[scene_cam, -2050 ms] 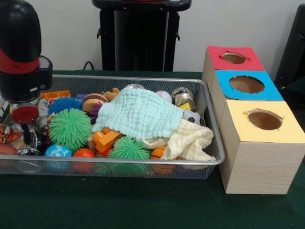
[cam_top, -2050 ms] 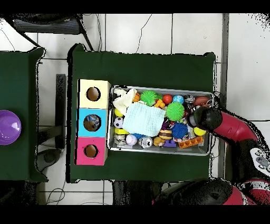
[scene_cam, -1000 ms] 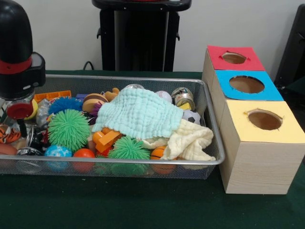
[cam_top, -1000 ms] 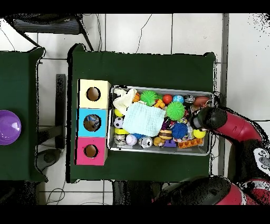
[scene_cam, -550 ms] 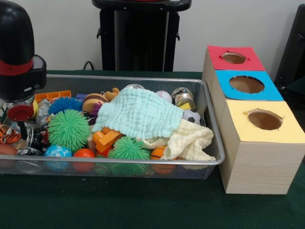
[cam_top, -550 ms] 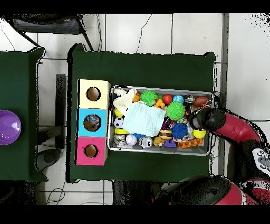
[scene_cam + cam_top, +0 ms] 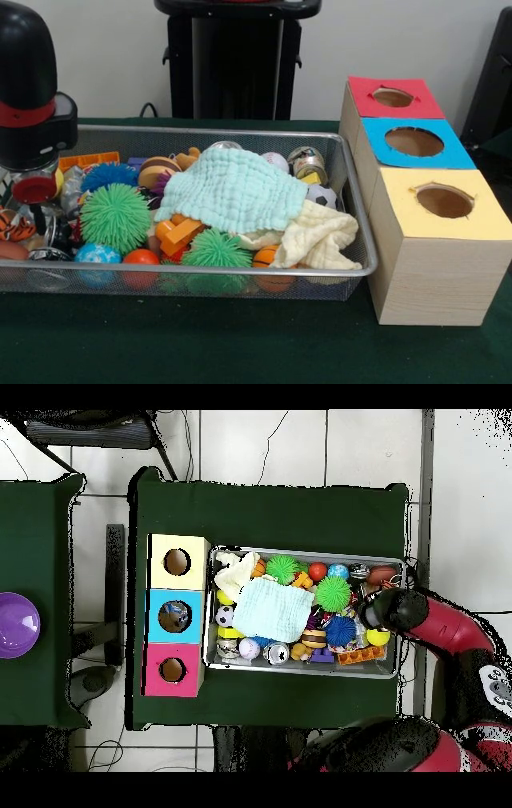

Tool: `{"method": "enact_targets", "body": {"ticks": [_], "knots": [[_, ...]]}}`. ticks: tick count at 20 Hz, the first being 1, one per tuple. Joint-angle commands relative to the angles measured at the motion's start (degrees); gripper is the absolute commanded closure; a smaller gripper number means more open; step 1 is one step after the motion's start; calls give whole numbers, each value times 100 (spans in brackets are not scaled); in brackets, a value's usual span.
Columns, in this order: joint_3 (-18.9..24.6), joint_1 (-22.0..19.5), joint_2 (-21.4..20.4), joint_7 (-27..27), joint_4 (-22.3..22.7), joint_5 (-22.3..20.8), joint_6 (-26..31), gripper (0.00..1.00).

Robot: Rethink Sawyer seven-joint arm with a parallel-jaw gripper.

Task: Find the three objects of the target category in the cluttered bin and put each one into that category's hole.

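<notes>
A dark green cloth covers the desk [image 7: 240, 352], which stands before a pale wall; the overhead view adds a white tiled floor [image 7: 300, 444] and, at its left edge, a second green desk [image 7: 30, 534] carrying one purple bowl [image 7: 17, 625], neither of which the front view shows.

In the front view, from the left: the arm's black and red end [image 7: 32, 88] hangs over the left end of the wire mesh bin [image 7: 200, 272], and the pincer [image 7: 36, 210] reaches down among the toys there; whether it is open or has hold of anything cannot be told. The bin holds two green spiky balls [image 7: 117, 214], one blue spiky ball [image 7: 108, 174], one small globe ball [image 7: 98, 254], one orange ball [image 7: 141, 258], orange blocks [image 7: 178, 234], one soccer ball [image 7: 322, 196] and two cloths, the mint cloth [image 7: 232, 190] lying partly over the cream cloth [image 7: 320, 236]. Which toys belong to the target category cannot be told.

Right of the bin stand three wooden boxes [image 7: 432, 272] in a row, touching, one hole in each top: yellow [image 7: 444, 200] nearest, blue [image 7: 414, 142], red [image 7: 393, 97] farthest. Only the overhead view looks straight into all three holes
</notes>
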Motion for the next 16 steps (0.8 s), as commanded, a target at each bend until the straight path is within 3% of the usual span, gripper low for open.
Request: {"method": "enact_targets", "body": {"ticks": [1,7,13,16], "knots": [[640,-440,835,76,198,-4,-1316,0],[1267,-922,1112,-255,137,-57,-1771,0],[1432,-1030,758,-162,459,-197,-1904,0],[1460,-1033,719,-164,410,-226,-1810,0]]}}
